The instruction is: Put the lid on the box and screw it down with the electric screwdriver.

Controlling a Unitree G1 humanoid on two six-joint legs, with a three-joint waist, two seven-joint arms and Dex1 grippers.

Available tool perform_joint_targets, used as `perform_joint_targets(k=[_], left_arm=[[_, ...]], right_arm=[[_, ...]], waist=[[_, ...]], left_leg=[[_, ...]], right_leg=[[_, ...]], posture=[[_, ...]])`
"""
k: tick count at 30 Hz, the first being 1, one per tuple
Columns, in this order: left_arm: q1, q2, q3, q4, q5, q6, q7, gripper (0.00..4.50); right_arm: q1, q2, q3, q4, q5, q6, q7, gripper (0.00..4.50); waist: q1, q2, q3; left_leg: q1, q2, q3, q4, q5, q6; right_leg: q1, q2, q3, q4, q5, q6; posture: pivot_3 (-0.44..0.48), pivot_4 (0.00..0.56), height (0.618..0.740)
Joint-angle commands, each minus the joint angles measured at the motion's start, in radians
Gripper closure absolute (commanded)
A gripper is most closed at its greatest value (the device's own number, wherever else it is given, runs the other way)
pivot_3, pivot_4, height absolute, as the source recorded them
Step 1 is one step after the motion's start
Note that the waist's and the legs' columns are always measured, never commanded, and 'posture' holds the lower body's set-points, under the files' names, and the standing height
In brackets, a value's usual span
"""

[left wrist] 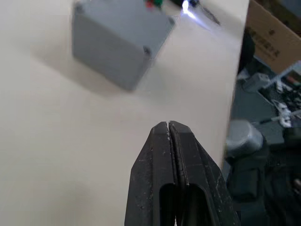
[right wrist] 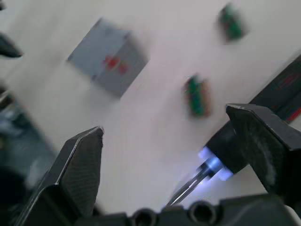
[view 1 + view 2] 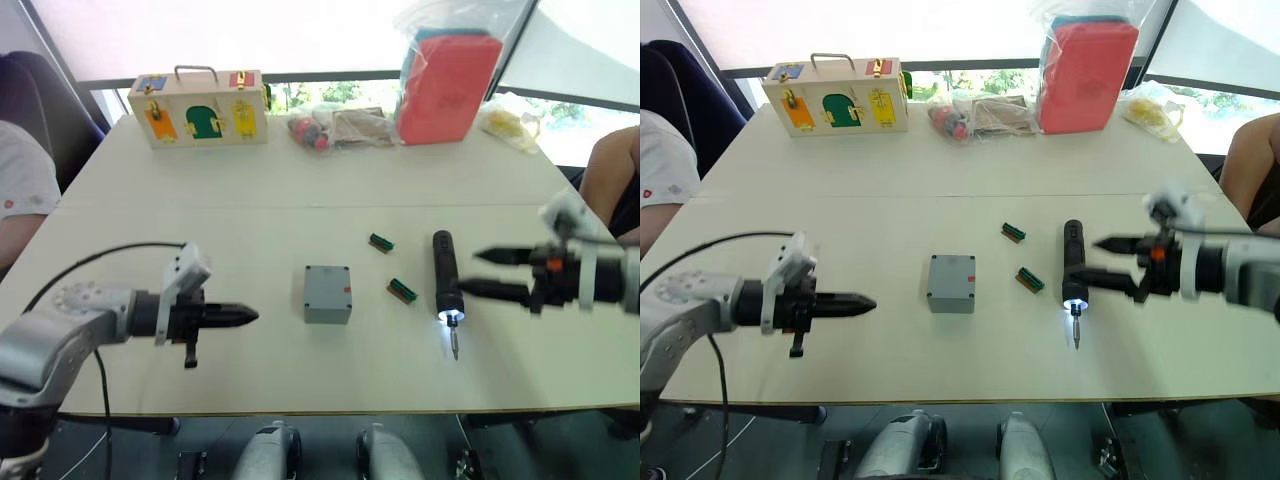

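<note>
The grey box (image 3: 327,293) stands mid-table with a flat grey lid (image 1: 123,19) closing its top, so the inside is hidden; a red mark shows at its right edge. To its right lies the black electric screwdriver (image 3: 445,272), its bit pointing at the front edge and a white light (image 3: 448,318) on at the tip. My right gripper (image 3: 473,272) is open just right of the screwdriver's body, fingers pointing at it; the right wrist view shows the tool's lit tip beside one finger (image 2: 263,141). My left gripper (image 3: 250,316) is shut and empty, left of the box and apart from it.
Two small green bit holders (image 3: 381,242) (image 3: 402,290) lie between box and screwdriver. At the far edge stand a wooden latch box (image 3: 203,108), some bags (image 3: 335,128) and a red pack in plastic (image 3: 450,85). People sit at the left (image 3: 20,190) and right (image 3: 610,180).
</note>
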Motion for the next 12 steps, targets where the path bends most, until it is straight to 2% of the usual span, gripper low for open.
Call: perform_joint_targets(k=[1, 5, 12], left_arm=[[0.075, 0.009, 0.06, -0.089, -0.067, 0.023, 0.011, 4.5], [0.16, -0.007, 0.062, -0.15, -0.093, 0.03, 0.055, 4.5], [0.272, -0.015, 0.084, -0.21, -0.137, 0.028, 0.11, 4.5]], right_arm=[[0.139, 0.021, -0.055, -0.128, 0.015, -0.029, 0.093, 0.05], [0.277, 0.04, -0.048, -0.184, -0.039, -0.073, 0.134, 0.05], [0.397, 0.047, -0.065, -0.254, -0.051, -0.099, 0.178, 0.05]], waist=[[0.005, 0.0, 0.0], [0.02, 0.001, 0.0], [0.023, 0.001, 0.0]], left_leg=[[0.0, 0.0, 0.0, 0.0, 0.0, 0.0], [0.0, 0.0, 0.0, 0.0, -0.001, -0.001], [0.0, 0.0, 0.0, -0.002, -0.002, -0.003]], right_leg=[[0.0, 0.0, 0.0, -0.001, 0.0, 0.0], [0.0, -0.001, 0.0, -0.004, 0.0, -0.001], [0.0, -0.001, 0.0, -0.005, 0.001, -0.002]], posture=[[0.0, 0.15, 0.74], [0.0, 0.15, 0.74], [0.0, 0.15, 0.74]])
